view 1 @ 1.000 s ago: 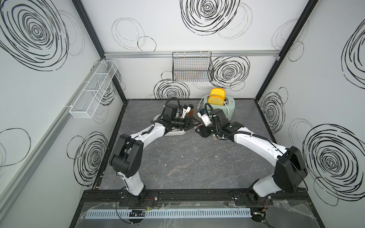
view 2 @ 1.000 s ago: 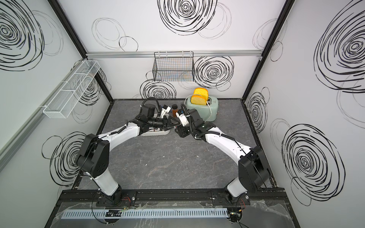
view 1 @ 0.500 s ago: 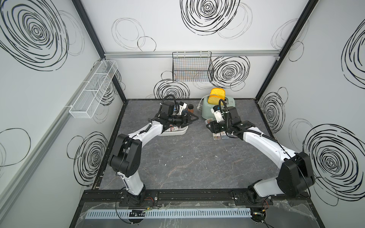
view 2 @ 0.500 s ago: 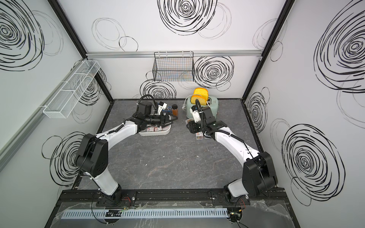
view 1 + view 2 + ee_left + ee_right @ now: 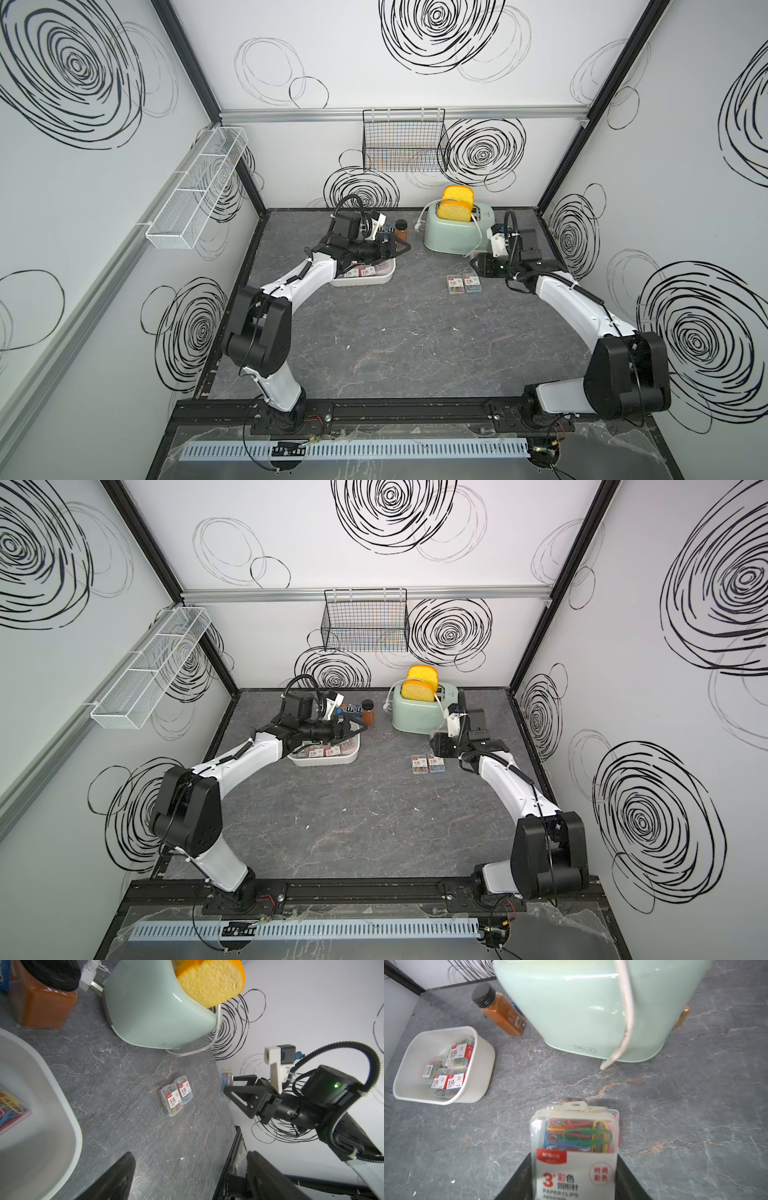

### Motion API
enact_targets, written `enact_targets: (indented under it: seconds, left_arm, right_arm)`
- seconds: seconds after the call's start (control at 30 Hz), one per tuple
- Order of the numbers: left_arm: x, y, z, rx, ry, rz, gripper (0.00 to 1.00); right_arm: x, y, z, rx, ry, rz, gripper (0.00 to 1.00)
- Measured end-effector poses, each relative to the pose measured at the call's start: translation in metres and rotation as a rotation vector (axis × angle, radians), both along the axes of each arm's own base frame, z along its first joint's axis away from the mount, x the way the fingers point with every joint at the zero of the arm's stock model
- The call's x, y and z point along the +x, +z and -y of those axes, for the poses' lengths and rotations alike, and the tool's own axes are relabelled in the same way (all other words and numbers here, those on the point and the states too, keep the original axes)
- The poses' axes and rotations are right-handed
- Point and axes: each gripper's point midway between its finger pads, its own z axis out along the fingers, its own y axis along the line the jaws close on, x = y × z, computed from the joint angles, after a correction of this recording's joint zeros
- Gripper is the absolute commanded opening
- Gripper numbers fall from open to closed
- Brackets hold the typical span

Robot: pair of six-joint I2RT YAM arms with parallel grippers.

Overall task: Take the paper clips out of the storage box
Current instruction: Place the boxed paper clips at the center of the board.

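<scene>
Storage box (image 5: 480, 1076): white. Paper clips (image 5: 575, 1136): clear cases, red-and-white labels, multicoloured contents. Toaster (image 5: 581, 1012): mint green. Bread slices (image 5: 453, 210): yellow, orange crust. Bottle (image 5: 504, 1016): amber-orange, black cap. Tabletop (image 5: 395, 332): dark grey, marbled. Walls (image 5: 353, 50): white, black scribbled swirls.

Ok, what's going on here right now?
The right gripper holds one case of paper clips above the table, close to the two cases already laid out near the toaster. The left gripper hovers open and empty by the storage box, where several more cases lie. So the job is partway done.

left claw (image 5: 190, 1178) released, right claw (image 5: 574, 1184) took case (image 5: 574, 1136)
</scene>
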Motion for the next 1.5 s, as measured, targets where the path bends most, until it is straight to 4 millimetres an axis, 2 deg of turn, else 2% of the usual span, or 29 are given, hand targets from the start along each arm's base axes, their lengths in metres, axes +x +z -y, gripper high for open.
enact_targets:
  seconds: [0.13,0.33,0.47,0.7,0.93,1.5]
  left_arm:
    - [-0.001,-0.007,-0.003,0.035,0.004,-0.003,0.89]
    - [-0.003,-0.016,-0.005,0.076,0.005,-0.006,0.90]
    - [-0.004,-0.016,-0.005,0.085,0.005,-0.001,0.90]
    - [-0.007,-0.014,-0.002,0.087,-0.007,0.009,0.91]
    - [-0.008,-0.014,-0.001,0.089,-0.010,0.009,0.91]
    - [-0.011,-0.017,0.000,0.096,-0.018,-0.002,0.92]
  right_arm:
    - [0.006,-0.019,0.019,-0.003,-0.047,-0.054,0.28]
    - [0.005,-0.059,0.033,-0.036,-0.085,-0.172,0.28]
    - [0.008,-0.074,0.044,-0.082,-0.110,-0.221,0.28]
    - [0.019,-0.089,0.057,-0.152,-0.132,-0.241,0.27]
    - [0.018,-0.107,0.062,-0.192,-0.121,-0.280,0.27]
    - [0.018,-0.111,0.057,-0.199,-0.094,-0.281,0.34]
